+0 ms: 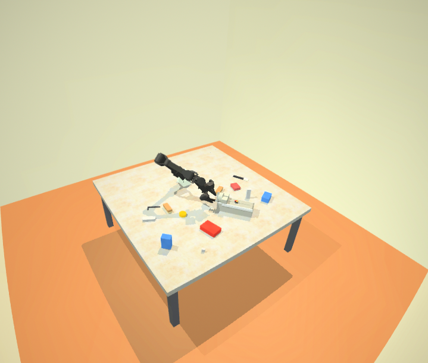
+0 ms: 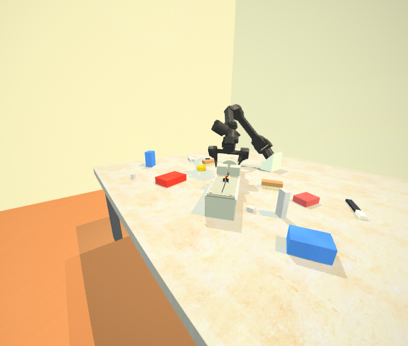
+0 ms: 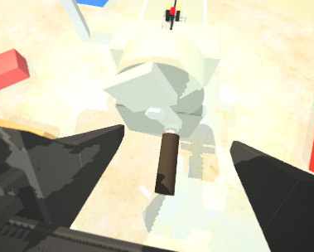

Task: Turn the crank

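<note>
The pale grey machine (image 1: 237, 209) (image 2: 219, 207) stands on the table. Its dark brown crank handle (image 3: 167, 163) sticks out toward the wrist camera from a short pale crank arm (image 3: 171, 118). My gripper (image 1: 214, 197) (image 2: 228, 164) (image 3: 176, 137) is open, with one finger on each side of the handle and wide gaps between; it touches neither side. The handle is hidden in the top and exterior views. The red pointer (image 2: 226, 177) (image 3: 172, 11) sits by the slot on the machine's top. Small yellow marks (image 3: 167, 7) show beside it; whether they are exactly level is too small to tell.
A large red block (image 1: 210, 228) (image 2: 170, 178) lies on one side of the machine. An orange block (image 2: 272, 184), an upright grey block (image 1: 248, 193) (image 2: 282, 203), a smaller red block (image 2: 306, 199) and a blue block (image 1: 266, 196) (image 2: 310, 244) are on the other.
</note>
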Robot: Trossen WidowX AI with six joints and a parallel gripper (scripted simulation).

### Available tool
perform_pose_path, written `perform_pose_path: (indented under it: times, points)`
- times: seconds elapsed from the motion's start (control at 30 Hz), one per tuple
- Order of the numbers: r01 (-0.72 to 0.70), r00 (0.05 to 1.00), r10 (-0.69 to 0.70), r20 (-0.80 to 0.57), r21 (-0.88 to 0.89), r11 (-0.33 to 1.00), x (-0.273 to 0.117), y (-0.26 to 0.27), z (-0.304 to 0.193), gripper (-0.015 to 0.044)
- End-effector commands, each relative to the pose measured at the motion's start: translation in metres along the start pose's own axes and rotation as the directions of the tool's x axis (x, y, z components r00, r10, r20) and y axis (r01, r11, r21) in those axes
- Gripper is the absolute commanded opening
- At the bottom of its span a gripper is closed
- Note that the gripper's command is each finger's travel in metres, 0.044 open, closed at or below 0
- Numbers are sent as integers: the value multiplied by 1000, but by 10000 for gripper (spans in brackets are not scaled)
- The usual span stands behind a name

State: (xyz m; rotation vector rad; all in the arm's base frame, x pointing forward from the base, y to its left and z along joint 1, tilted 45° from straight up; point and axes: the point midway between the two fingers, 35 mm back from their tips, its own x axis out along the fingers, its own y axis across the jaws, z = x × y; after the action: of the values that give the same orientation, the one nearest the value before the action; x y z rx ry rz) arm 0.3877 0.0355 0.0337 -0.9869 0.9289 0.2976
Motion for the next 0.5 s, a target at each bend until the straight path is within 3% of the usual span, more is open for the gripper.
perform_pose_path:
  times: [0.0,0.47]
  points:
    - [-9,1000,9,-3,-5,1000,6,3,-7,440]
    - [-8,1000,8,-4,-5,1000,21,4,-24,440]
